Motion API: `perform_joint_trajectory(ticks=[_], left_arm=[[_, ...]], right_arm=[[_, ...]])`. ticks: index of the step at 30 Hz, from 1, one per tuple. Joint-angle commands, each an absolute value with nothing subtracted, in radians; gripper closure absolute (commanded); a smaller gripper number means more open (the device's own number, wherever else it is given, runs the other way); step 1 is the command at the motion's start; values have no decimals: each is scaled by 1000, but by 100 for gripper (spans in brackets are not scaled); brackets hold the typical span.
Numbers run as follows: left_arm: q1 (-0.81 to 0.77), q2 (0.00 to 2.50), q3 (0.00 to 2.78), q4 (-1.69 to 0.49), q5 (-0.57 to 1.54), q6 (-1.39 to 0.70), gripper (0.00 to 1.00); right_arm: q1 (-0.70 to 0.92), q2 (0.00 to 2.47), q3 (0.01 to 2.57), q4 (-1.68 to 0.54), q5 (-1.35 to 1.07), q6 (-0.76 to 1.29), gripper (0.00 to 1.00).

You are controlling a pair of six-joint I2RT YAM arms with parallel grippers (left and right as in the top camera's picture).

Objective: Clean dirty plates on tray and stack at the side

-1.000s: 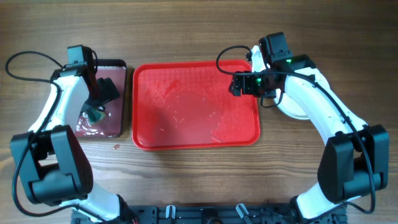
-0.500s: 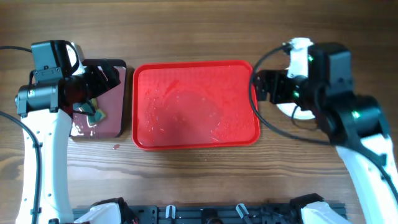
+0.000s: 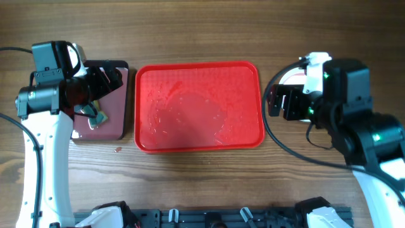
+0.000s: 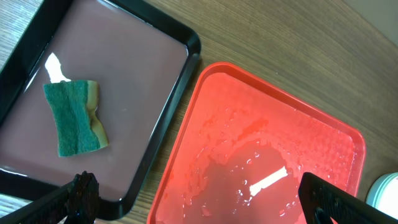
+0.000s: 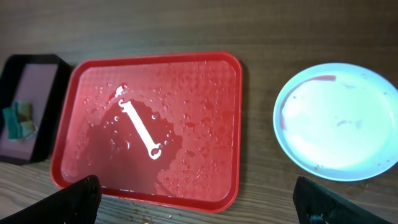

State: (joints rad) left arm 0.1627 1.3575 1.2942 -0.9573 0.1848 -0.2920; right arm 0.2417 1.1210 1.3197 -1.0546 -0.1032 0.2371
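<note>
The red tray [image 3: 196, 107] lies mid-table, wet and holding no plates; it also shows in the left wrist view [image 4: 261, 155] and the right wrist view [image 5: 149, 118]. A pale blue plate [image 5: 339, 121] with a thin red smear near its rim sits on the wood right of the tray. In the overhead view its edge [image 3: 292, 76] peeks out from under my right arm. I cannot tell how many plates lie stacked there. My right gripper [image 3: 282, 101] [image 5: 202, 205] is open and empty, high above the tray's right edge. My left gripper [image 3: 104, 79] [image 4: 205, 205] is open and empty.
A black-rimmed maroon tray [image 3: 117, 123] [image 4: 118, 81] lies left of the red tray with a green and yellow sponge [image 3: 96, 116] [image 4: 74, 118] on it. It also shows in the right wrist view [image 5: 34, 87]. A small red speck [image 3: 118, 149] lies on the wood.
Both arms have risen toward the camera. My right arm moved right, off the red tray. My left arm has stayed still for the last half second.
</note>
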Motion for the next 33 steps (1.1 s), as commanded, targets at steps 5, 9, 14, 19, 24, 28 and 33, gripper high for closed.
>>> perform_joint_trajectory(ticks=[5,9,14,19,24,28,33], left_arm=[[158,1357,1301,-955,201,-300,0],[158,1357,1301,-956,201,-300,0],[158,1357,1301,-955,201,-300,0],[158,1357,1301,-955,201,-300,0],[158,1357,1301,-955,201,-300,0],[158,1357,1301,-955,201,-300,0],[158,1357,1301,-955,201,-300,0]], right_arm=[[245,1317,1336,-1051,-85,239,0],[244,1340,1333,-1048,-85,239,0],[244,1097,1328,-1020,-38,236,0],[240,784,1098,-632,-75,-153,0],[152,505,603,-149,-185,-216,0],[119,247,250,58,-164,-46,0],[86,9,48,71,-93,54,0]])
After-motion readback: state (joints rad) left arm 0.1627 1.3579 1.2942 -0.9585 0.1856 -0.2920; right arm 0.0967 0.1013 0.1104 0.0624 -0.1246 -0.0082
